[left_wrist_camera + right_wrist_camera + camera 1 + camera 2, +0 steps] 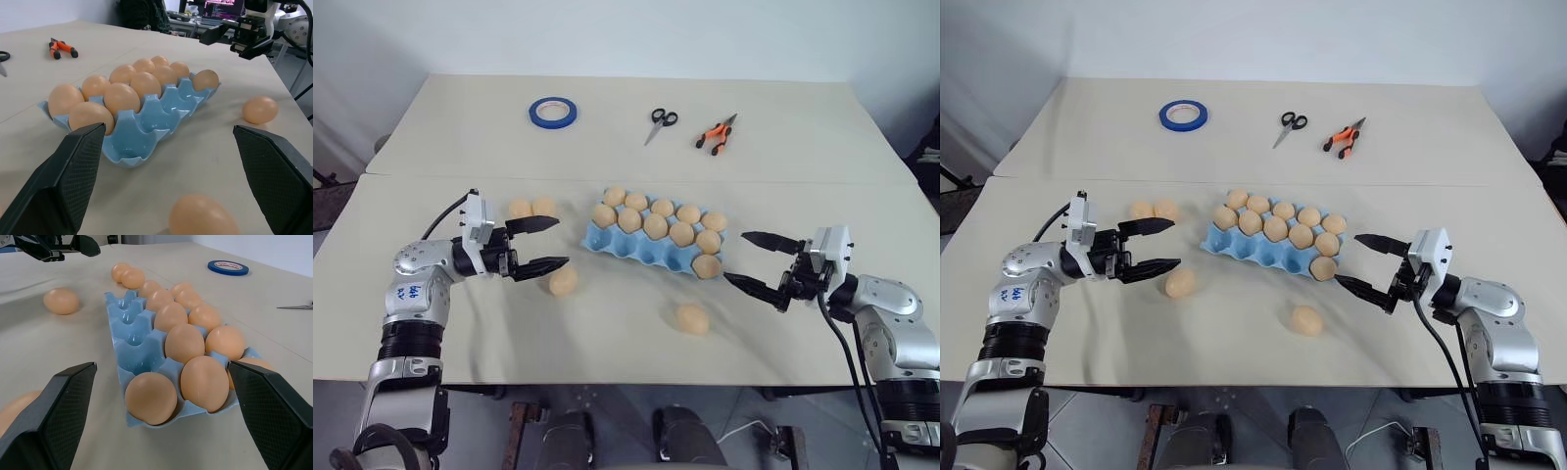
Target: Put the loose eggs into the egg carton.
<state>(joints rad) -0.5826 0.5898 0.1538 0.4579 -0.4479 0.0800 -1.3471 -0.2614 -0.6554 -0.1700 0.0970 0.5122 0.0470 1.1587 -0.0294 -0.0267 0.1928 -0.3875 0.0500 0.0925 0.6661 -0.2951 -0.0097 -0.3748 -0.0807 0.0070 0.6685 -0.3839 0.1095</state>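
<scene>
Left eye view: egg carton [651,247] sits between left gripper [541,244] and right gripper [751,261] (both spread, empty); loose eggs [563,282] lie just beside the left fingertips.

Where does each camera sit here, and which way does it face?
Head stereo pair: looks forward and down over both arms at the pale table, with the light blue moulded egg carton between the left gripper and right gripper.
Left wrist: looks along its open black fingers at the carton.
Right wrist: faces the carton's opposite end.
Shared: both wrist views show the carton and each other's gripper.
</scene>
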